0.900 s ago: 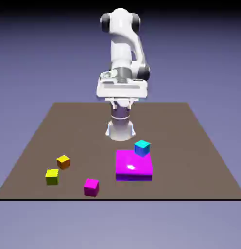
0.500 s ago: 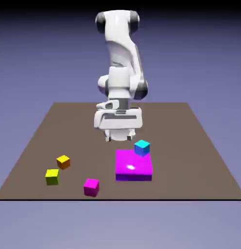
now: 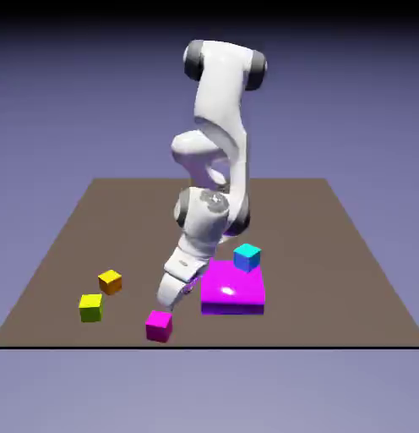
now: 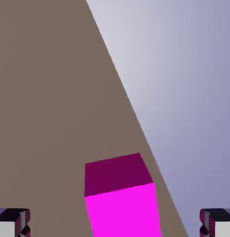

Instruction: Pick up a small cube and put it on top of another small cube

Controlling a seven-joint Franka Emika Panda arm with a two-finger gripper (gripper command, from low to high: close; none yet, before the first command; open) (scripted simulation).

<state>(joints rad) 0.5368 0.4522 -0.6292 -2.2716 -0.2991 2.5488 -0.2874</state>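
The small cube (image 3: 159,326), plain magenta, lies near the table's front edge. My gripper (image 3: 168,298) hangs tilted just above and behind it, without touching it. In the hand view the same small cube (image 4: 121,199) fills the lower middle, close to the table's edge. The two fingertips (image 4: 12,222) stand far apart at the bottom corners, so the gripper (image 4: 115,224) is open and holds nothing. A yellow cube (image 3: 90,307) and an orange cube (image 3: 110,281) of similar size lie toward the exterior view's left.
A large flat magenta block (image 3: 234,289) lies just to the exterior view's right of the gripper. A cyan cube (image 3: 247,256) is at its far right corner; on it or behind it, I cannot tell. The brown table (image 3: 331,254) ends just in front of the small cube.
The arm has swung down and forward from above the table's middle to the small magenta cube, and the hand now tilts. No cube has moved.
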